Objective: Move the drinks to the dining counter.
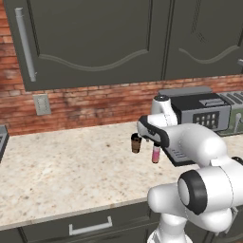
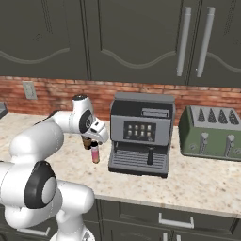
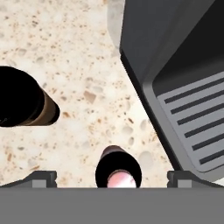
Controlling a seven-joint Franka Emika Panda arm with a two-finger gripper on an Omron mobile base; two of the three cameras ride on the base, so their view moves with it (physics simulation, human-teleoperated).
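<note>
Speckled beige counter (image 1: 66, 166) under dark cabinets, brick behind. Gripper (image 3: 112, 177) released, fingertips (image 3: 41, 177) spread wide, poised directly above small pink dark-capped bottle (image 3: 118, 170). Bottle upright, long axis vertical, centred between the tips, just beside coffee machine (image 2: 141, 134). Short dark brown cup (image 1: 136, 142) near, on the far side. Likely next: straight descent.

The small pink dark-capped bottle (image 3: 118, 168) stands on the beige speckled countertop (image 1: 61, 166), hemmed by the grey coffee machine's drip tray (image 3: 192, 118) close on one side and the short dark brown cup (image 3: 26, 104) nearby on the other; bare counter opens leftward
</note>
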